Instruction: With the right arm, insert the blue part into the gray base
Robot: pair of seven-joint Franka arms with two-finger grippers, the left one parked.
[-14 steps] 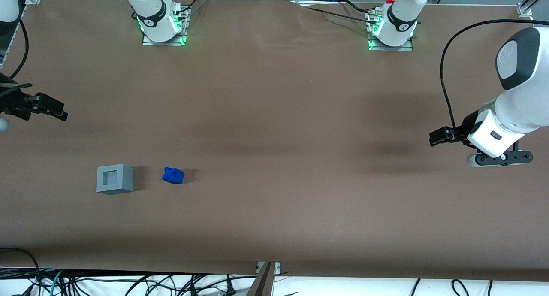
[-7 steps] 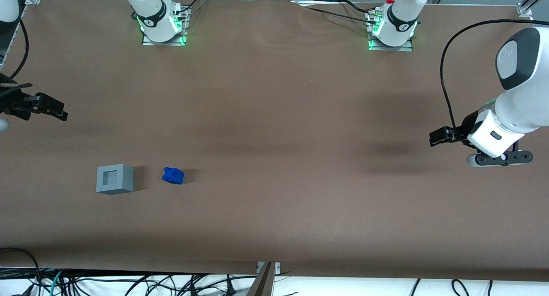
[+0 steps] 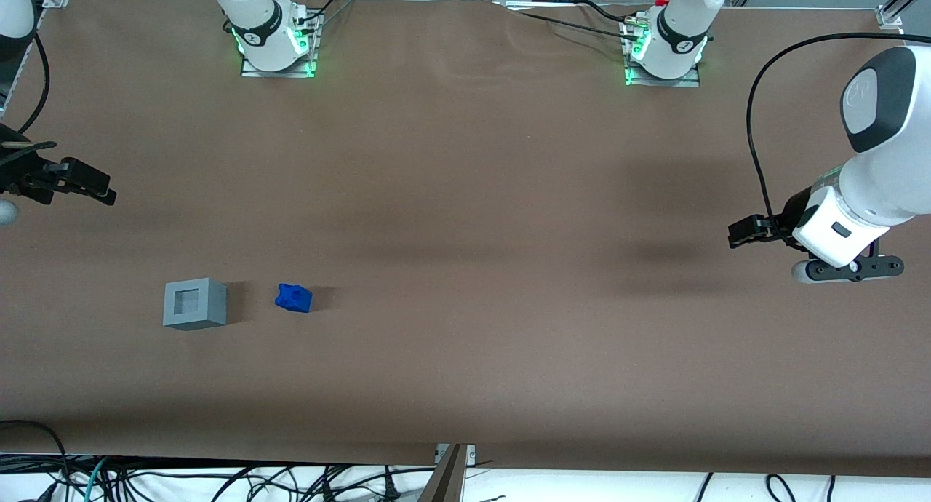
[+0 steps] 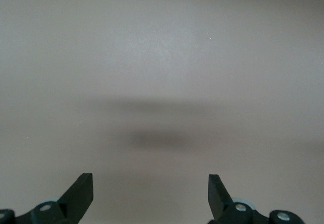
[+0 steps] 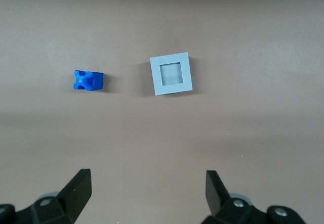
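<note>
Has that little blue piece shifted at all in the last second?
No. The blue part sits at the same spot beside the gray base, same gap. The pincer hangs open, well away from both.

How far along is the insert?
Nothing done yet. The blue part lies on the table beside the gray base, apart from it; the base's recess is empty. The tool hangs open above both, holding nothing. Left: grasp, carry, insert.

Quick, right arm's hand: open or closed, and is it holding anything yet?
Right arm's hand: open, holding nothing, up above the table, apart from the small bright-blue plastic part and the light-gray plastic cube base, which sit side by side, not touching.
</note>
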